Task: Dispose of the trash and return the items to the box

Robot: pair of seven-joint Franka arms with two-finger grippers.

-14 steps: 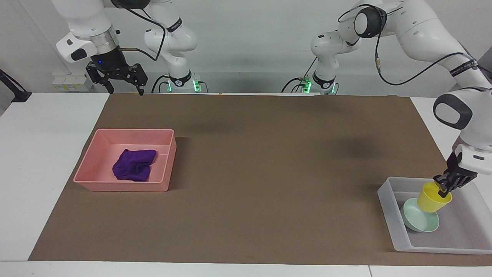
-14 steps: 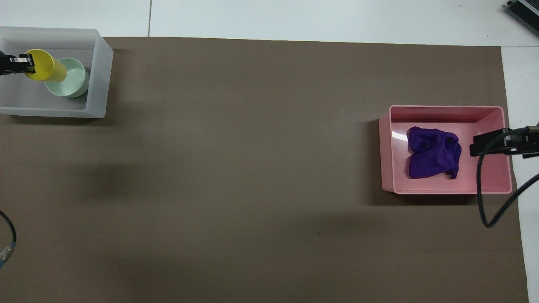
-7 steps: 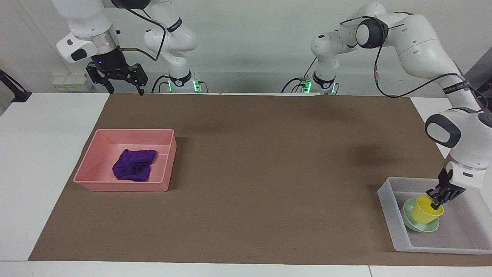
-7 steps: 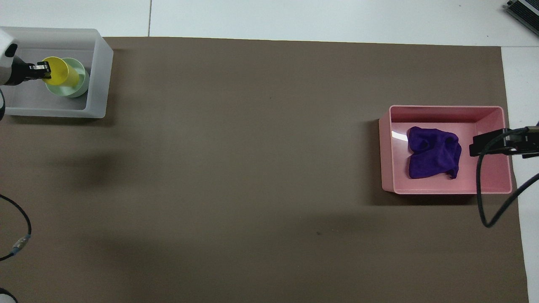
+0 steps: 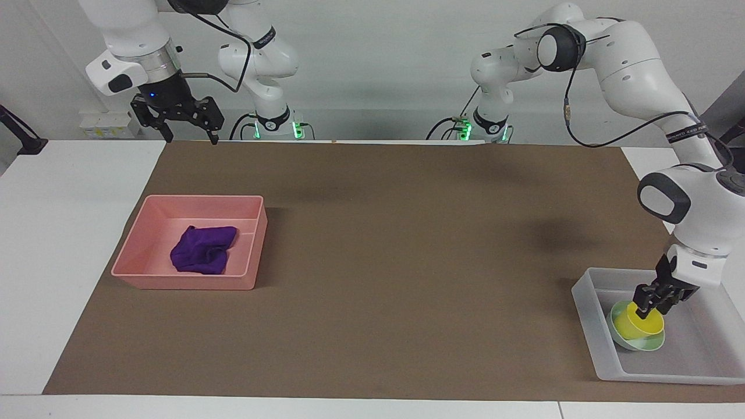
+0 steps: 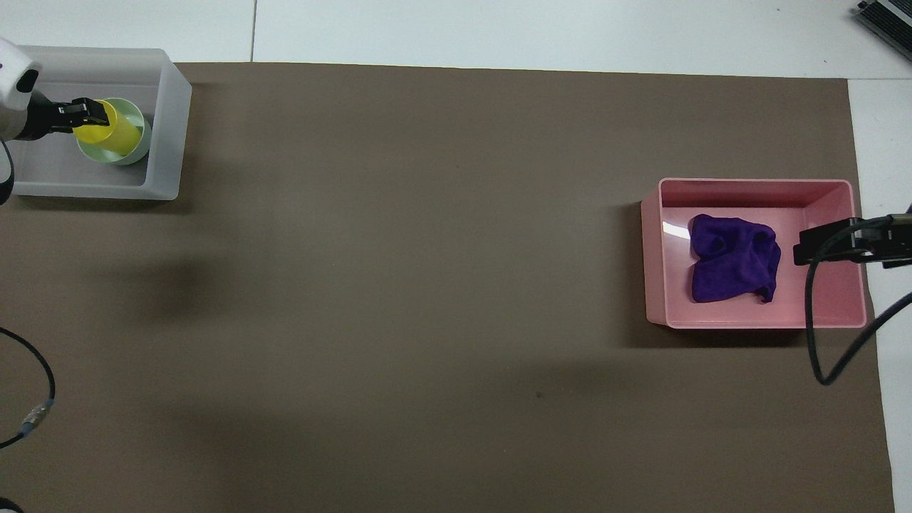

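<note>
Roughly, clock directions below are read on the overhead view, robots at 6 o'clock. Right gripper (image 5: 192,139) waits high above the table (image 5: 58,262) at the right arm's end, its fingers spread wide and holding nothing. From above it overlaps the 3 o'clock wall of the bin (image 5: 186,282).

Brown mat (image 5: 407,262) covers most of the table. Pink bin sits at about 3 o'clock on the mat. Purple rag (image 5: 204,250) lies crumpled inside it, near the middle of its floor and touching no wall.

Farther out, the box (image 5: 585,302) sits at about 10 o'clock, on the mat's corner at the left arm's end. Green bowl (image 5: 646,344) rests on the box floor, toward the box's 3 o'clock wall. Yellow cup (image 5: 637,326) stands inside the bowl, mouth up.

Left gripper (image 5: 648,311) is down in the box at the cup's rim, on its 9 o'clock side. Cannot tell whether it pinches the rim or has let go.
</note>
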